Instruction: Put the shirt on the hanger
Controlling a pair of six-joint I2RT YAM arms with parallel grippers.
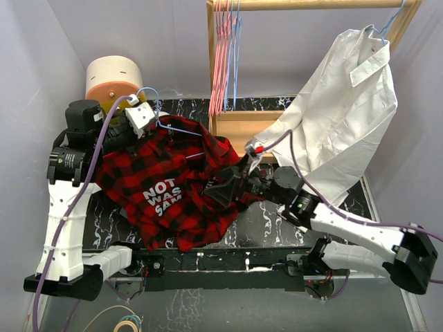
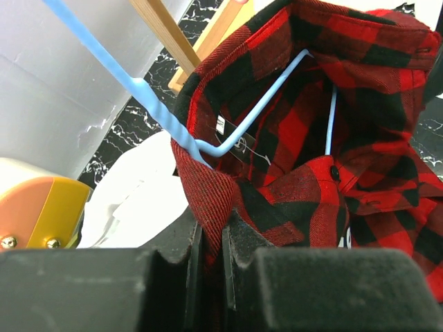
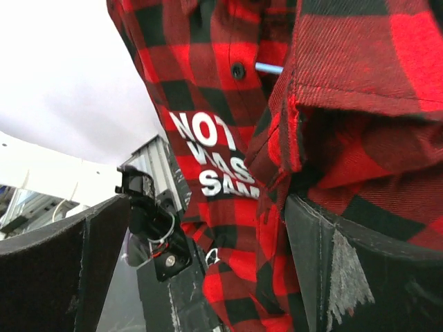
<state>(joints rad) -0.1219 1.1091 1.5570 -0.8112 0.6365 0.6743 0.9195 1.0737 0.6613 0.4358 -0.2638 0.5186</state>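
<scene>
The red-and-black check shirt [image 1: 173,187] hangs off the table between the arms, its white lettering facing up. The light-blue hanger [image 1: 176,128] runs into its collar. In the left wrist view the hanger's twisted neck [image 2: 138,86] enters the collar and one wire arm lies inside the shirt [image 2: 311,138]. My left gripper [image 1: 142,117] [image 2: 213,242] is shut on the collar edge where the wire goes in. My right gripper [image 1: 223,188] [image 3: 208,270] is open at the shirt's right side. Shirt cloth [image 3: 228,104] hangs between its fingers against the right finger [image 3: 360,277]. A bit of blue wire [image 3: 268,68] shows there.
A large white collared shirt [image 1: 346,111] hangs on the wooden rack [image 1: 311,5] at the back right. Pink-red and blue hangers [image 1: 221,55] hang from the same rail. A tan and orange roll [image 1: 112,76] stands at the back left. White cloth [image 2: 138,187] lies under the left gripper.
</scene>
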